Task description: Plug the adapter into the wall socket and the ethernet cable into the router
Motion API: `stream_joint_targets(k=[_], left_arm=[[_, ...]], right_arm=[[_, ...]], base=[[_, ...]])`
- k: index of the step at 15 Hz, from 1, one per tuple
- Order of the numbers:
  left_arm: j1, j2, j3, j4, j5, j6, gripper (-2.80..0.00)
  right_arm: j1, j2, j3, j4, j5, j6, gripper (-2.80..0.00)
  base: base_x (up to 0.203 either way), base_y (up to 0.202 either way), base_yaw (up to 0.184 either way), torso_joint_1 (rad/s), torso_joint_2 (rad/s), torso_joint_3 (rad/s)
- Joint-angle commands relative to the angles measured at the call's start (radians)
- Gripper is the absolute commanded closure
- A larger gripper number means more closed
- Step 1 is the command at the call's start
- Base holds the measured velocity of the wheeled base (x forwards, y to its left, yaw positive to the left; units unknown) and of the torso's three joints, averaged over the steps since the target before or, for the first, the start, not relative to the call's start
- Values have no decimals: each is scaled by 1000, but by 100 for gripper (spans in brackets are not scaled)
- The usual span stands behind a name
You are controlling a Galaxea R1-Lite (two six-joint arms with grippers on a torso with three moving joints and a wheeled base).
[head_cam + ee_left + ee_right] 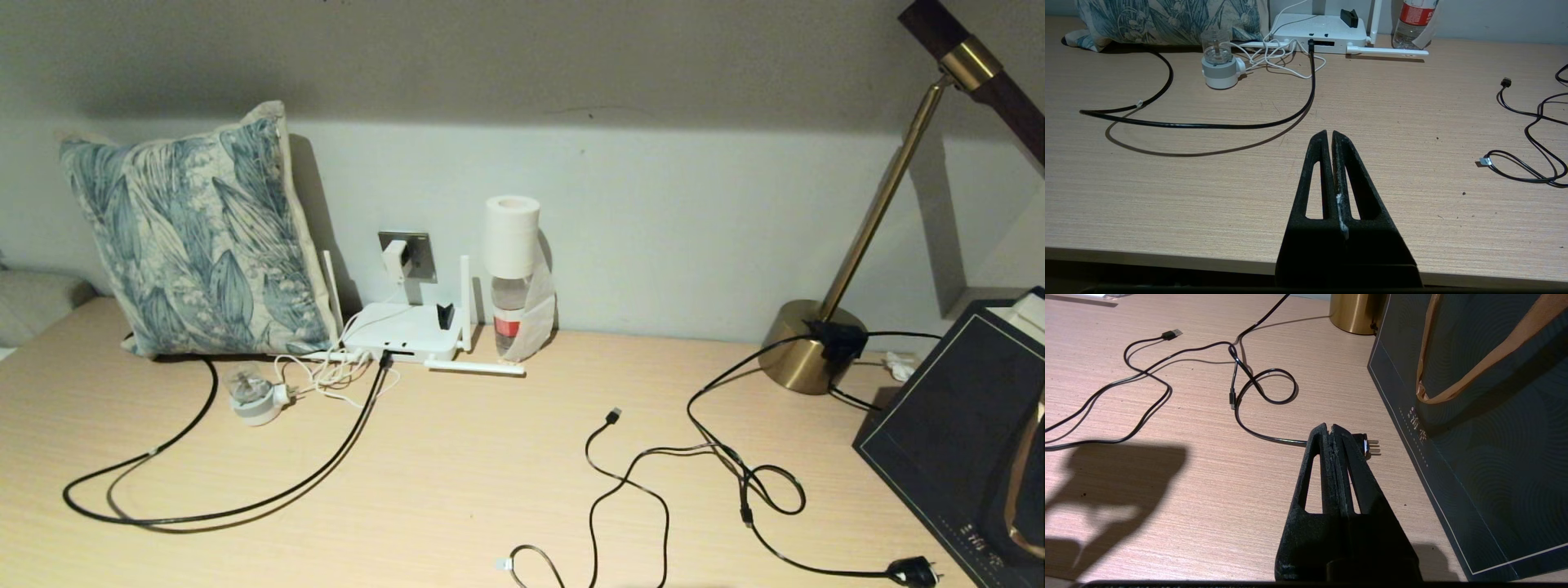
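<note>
In the head view the white adapter (393, 260) sits on the grey wall socket (418, 255), its thin white cord dropping to the white router (406, 331) below. The black ethernet cable (245, 510) loops over the table and its end sits in a port on the router's front edge (1311, 43). Neither arm shows in the head view. My left gripper (1329, 132) hovers shut and empty over the table's near edge, facing the router (1318, 34). My right gripper (1329, 426) is shut and empty, hovering short of a black power plug (1367, 445).
A leaf-print pillow (196, 237) leans at the back left, a round white-and-clear gadget (253, 398) before it. A bottle topped with a paper roll (512, 278) stands right of the router. A brass lamp (808, 343), a dark bag (963, 441) and loose black cords (653, 482) lie to the right.
</note>
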Motion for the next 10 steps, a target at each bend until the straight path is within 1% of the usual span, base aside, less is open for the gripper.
stream_joint_targets(k=[1, 4, 5, 10], left_arm=[[1, 4, 14, 0, 0, 0, 0], [1, 4, 14, 0, 0, 0, 0], [1, 4, 14, 0, 0, 0, 0], [1, 4, 14, 0, 0, 0, 0]], right_arm=[[0, 0, 0, 0, 1, 0, 0], [0, 2, 1, 0, -2, 17, 0], [0, 2, 4, -5, -18, 13, 0], [0, 0, 4, -8, -15, 11, 0]], base=[[0, 0, 0, 0, 0, 0], [0, 0, 0, 0, 0, 0], [0, 0, 0, 0, 0, 0], [0, 0, 0, 0, 0, 0]])
